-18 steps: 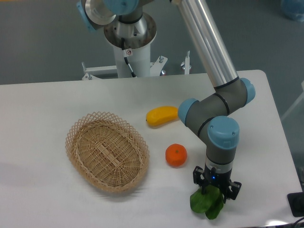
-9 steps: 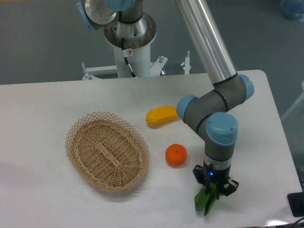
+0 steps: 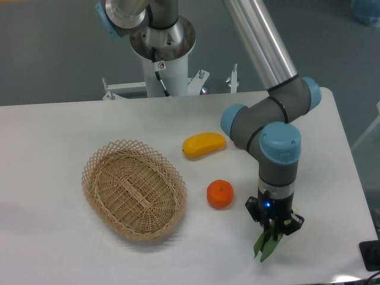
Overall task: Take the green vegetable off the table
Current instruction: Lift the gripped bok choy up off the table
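Your gripper (image 3: 274,228) pinches the green vegetable (image 3: 265,244), its narrow leaves pointing down. Smooth white table (image 3: 59,249) lies beneath, round orange (image 3: 219,194) left.

High front view (one camera) over table (image 3: 71,249).

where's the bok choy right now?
The green vegetable hangs pinched in the gripper near the table's front edge, on the image's right, just right of and below the orange.
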Tool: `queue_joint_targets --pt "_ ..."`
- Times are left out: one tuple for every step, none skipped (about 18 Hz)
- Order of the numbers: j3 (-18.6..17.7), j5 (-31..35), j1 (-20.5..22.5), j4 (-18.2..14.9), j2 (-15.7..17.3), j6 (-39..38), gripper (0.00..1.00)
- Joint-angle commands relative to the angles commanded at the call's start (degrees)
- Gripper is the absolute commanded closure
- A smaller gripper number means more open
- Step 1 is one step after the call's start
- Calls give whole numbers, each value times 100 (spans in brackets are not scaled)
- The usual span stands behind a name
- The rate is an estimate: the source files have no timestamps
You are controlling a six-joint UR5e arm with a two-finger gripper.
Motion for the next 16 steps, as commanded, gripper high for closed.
queue_joint_targets --pt "-9 -9 0 -105 184 0 66" --pt "26 -35 0 -341 369 -9 66" --pt "96 -44 -9 -648 554 -9 66" --pt "175 -88 -17 -999 695 -9 66" --pt "254 -131 -18 -1316 809 -9 66" --pt "333 -184 -9 -1615 915 0 66" --pt "421 -263 17 -1879 985 0 66" --pt "491 -368 26 -2081 1012 0 66" --pt "509 -474 35 -2188 1039 0 66" --pt "492 -518 105 -2259 1135 0 66" --pt "466 -527 158 -2372 1240 0 66" --pt "466 -554 202 -2565 1311 26 66" --pt "474 -589 307 -2767 1398 174 66" --pt "483 -641 395 -2943 1477 402 66" --pt "501 -685 448 -3093 1548 552 66" --pt "509 -694 527 -3225 1618 623 66"
